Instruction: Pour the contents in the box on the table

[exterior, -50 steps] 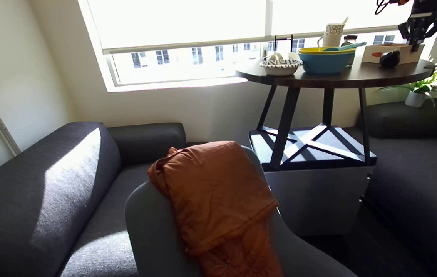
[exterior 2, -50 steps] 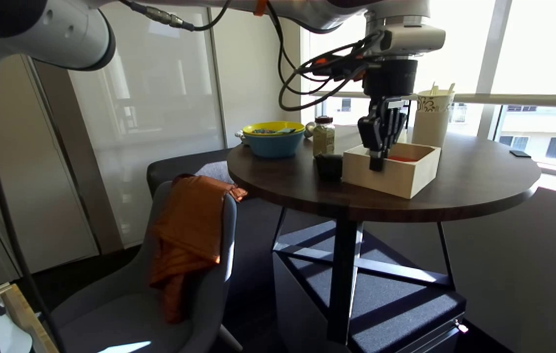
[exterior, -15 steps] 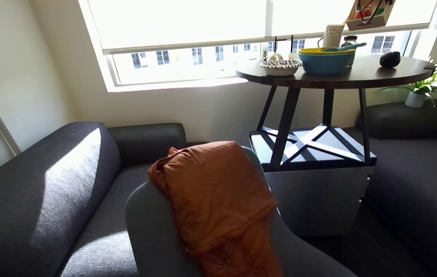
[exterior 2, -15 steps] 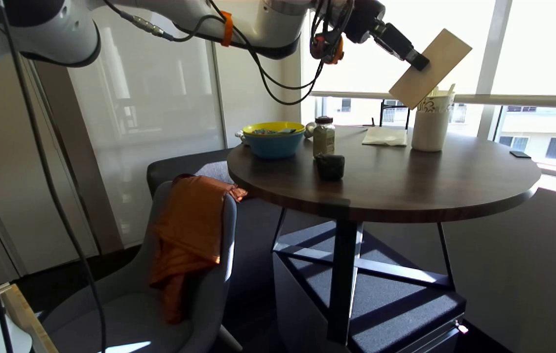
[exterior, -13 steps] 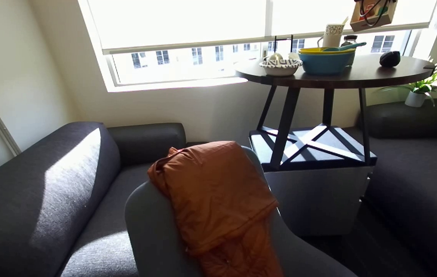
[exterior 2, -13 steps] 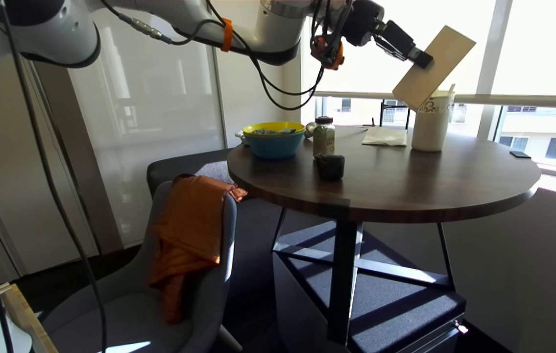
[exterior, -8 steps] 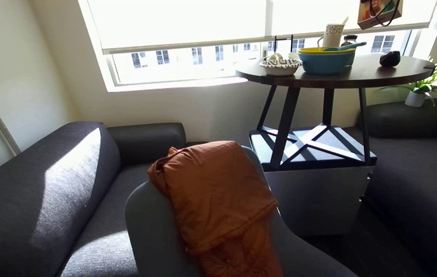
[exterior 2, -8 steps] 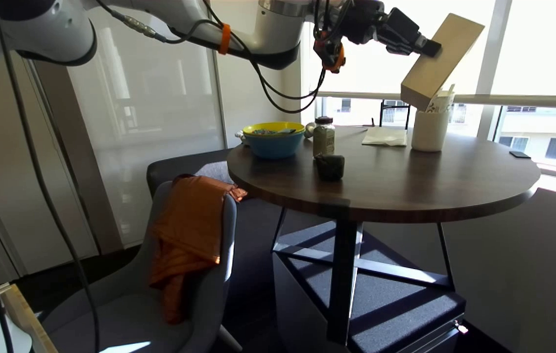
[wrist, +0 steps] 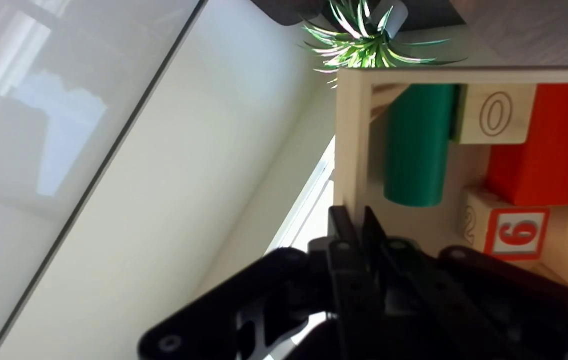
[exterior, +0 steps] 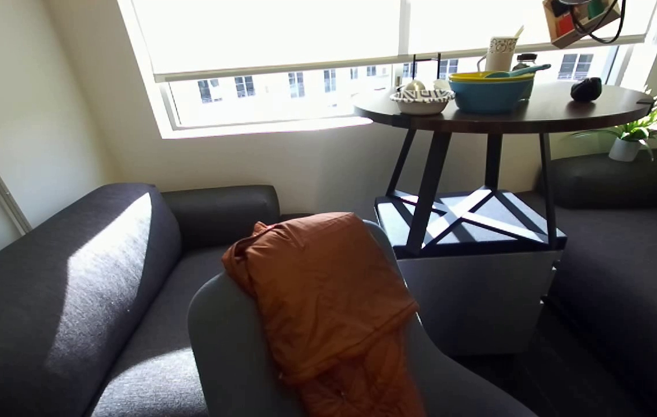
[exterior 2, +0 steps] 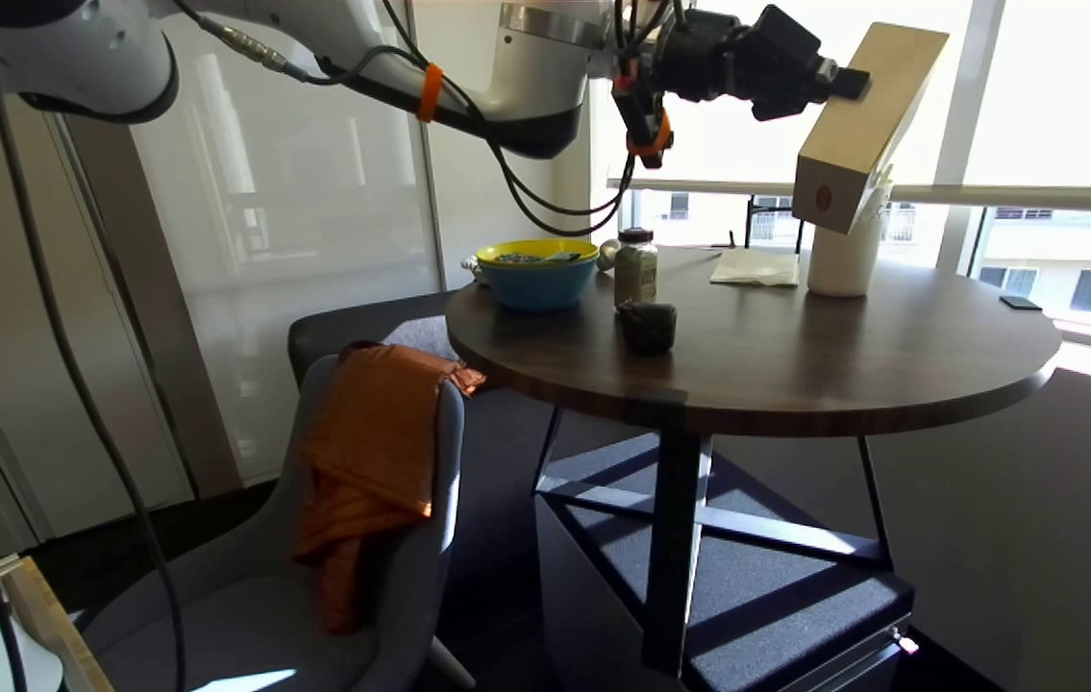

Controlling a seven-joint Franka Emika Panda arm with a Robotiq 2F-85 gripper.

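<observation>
The tan box (exterior 2: 857,125) hangs tilted in the air above the dark round table (exterior 2: 891,356). My gripper (exterior 2: 848,85) is shut on one of its walls. In an exterior view the box (exterior: 571,39) shows its open side at the top edge; the gripper is not clear there. In the wrist view the fingertips (wrist: 354,220) pinch the box wall (wrist: 351,140). Inside lie a green cylinder (wrist: 418,145), a red block (wrist: 544,145), a wooden block with a 0 (wrist: 496,114) and one with a 6 (wrist: 509,232).
On the table stand a white cup (exterior 2: 838,259) behind the box's lower corner, a napkin (exterior 2: 755,267), a jar (exterior 2: 636,271), a dark lump (exterior 2: 648,329), a blue bowl (exterior 2: 537,286) and a patterned bowl (exterior: 422,103). A chair with an orange jacket (exterior 2: 372,442) stands beside it.
The box stood on the table 3.3 s ago; it is now lifted and tilted. Over the last second it has shifted slightly right in both exterior views and turned, so its end face shows.
</observation>
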